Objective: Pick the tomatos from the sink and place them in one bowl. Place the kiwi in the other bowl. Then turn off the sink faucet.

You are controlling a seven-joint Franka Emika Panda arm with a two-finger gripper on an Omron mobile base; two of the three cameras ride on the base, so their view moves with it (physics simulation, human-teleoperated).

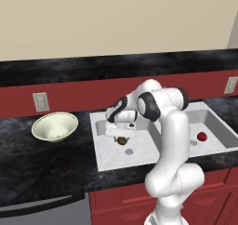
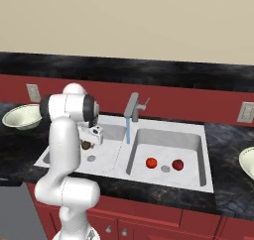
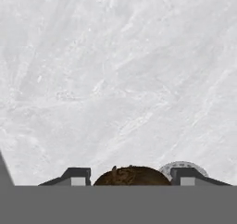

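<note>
- Kiwi, small brown egg-shaped fruit point(image 3: 132, 176): in left basin of white marbled double sink point(image 1: 107, 160), between the open two-finger gripper point(image 3: 131, 176) jaws.
- Step, as judged: kiwi pick, grip not yet made.
- Next: close jaws, lift clear, carry toward 9 o'clock to pale cream-green shallow bowl point(image 1: 54, 126).
- Two glossy red tomatoes point(image 2: 152, 162) lie in right basin.

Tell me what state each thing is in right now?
gripper: open around the kiwi, in the left basin.
faucet: on, water streaming.
tomatoes: two, loose in the right basin by the drain.
bowl: upright on the counter.
</note>
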